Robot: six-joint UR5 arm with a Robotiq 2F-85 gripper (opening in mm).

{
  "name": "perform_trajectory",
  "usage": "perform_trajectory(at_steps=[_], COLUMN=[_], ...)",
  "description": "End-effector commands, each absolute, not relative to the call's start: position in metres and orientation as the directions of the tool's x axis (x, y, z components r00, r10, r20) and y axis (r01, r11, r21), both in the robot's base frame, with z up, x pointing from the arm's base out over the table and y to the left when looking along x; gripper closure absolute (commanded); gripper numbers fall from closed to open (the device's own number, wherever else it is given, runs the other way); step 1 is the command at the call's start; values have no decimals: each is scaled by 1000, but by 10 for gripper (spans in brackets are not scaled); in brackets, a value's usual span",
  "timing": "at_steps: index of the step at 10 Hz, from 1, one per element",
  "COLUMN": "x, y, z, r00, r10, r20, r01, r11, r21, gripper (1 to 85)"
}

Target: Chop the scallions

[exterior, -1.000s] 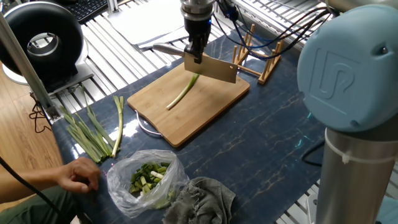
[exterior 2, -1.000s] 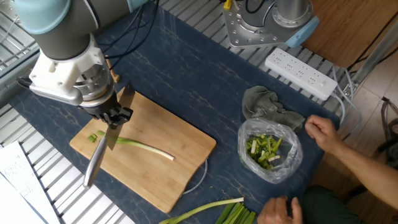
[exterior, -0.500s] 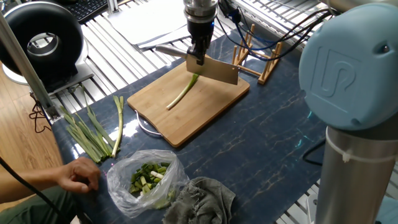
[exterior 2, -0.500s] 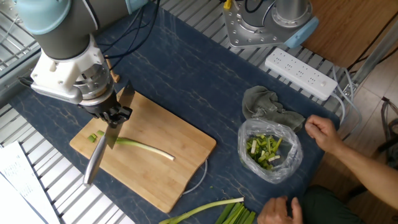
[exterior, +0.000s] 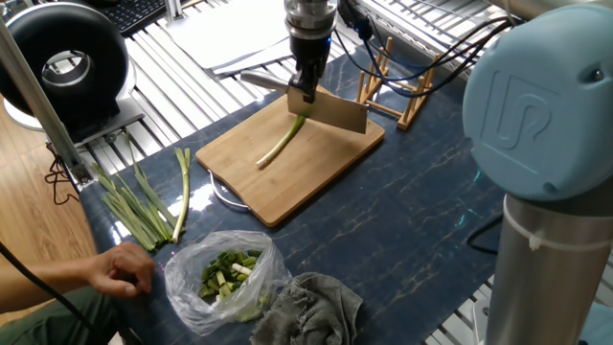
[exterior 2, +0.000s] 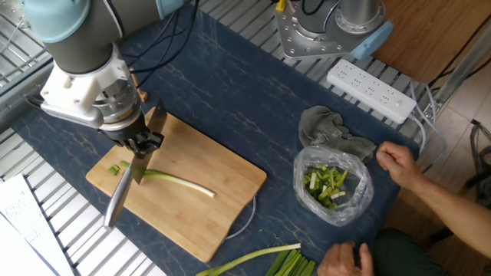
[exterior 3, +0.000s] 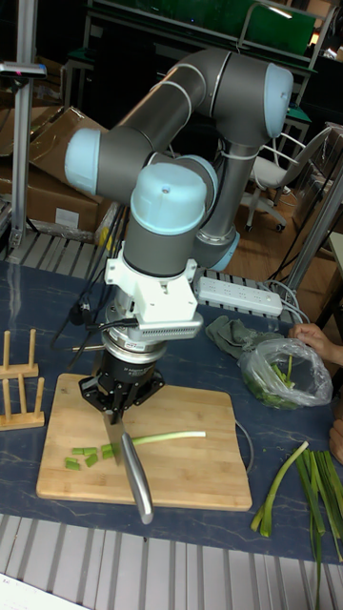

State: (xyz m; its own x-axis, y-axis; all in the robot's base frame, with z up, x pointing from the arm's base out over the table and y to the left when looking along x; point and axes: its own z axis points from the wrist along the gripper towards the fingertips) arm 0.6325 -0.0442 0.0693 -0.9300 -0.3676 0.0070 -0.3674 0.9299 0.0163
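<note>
One thin scallion stalk [exterior: 280,144] [exterior 2: 175,180] [exterior 3: 170,437] lies on the bamboo cutting board [exterior: 316,168] [exterior 2: 207,218] [exterior 3: 205,472], pale at one end, green at the other. Short cut bits [exterior 2: 116,169] [exterior 3: 88,457] lie beyond its green end. My gripper [exterior: 305,88] [exterior 2: 141,144] [exterior 3: 116,413] is shut on the top of a cleaver's blade. The blade [exterior: 330,110] [exterior 2: 152,142] stands across the stalk's green end, its edge down at the stalk.
A bundle of long uncut green stalks [exterior: 139,206] [exterior 3: 310,491] lies off the board. A clear bag of chopped greens [exterior: 222,276] [exterior 2: 331,184], a grey rag [exterior: 311,305] [exterior 2: 328,130] and a person's hands [exterior: 120,268] [exterior 2: 399,162] are nearby. A wooden rack [exterior: 397,81] [exterior 3: 19,386] stands beside the board.
The cleaver and gripper have come down slightly onto the stalk's green end. Nothing else has moved.
</note>
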Motion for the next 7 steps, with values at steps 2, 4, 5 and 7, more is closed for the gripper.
perform_trajectory(at_steps=[2, 4, 5, 7], x=[641, 646, 652, 664], y=[-34, -35, -39, -60], z=[66, 70, 69, 70], r00=[-937, -934, -931, -915], r10=[-347, -357, -363, -398], r20=[-23, -34, -47, -69], r01=[-348, -358, -363, -394], r11=[937, 933, 932, 917], r21=[24, 30, 8, -66], gripper=[840, 840, 840, 840])
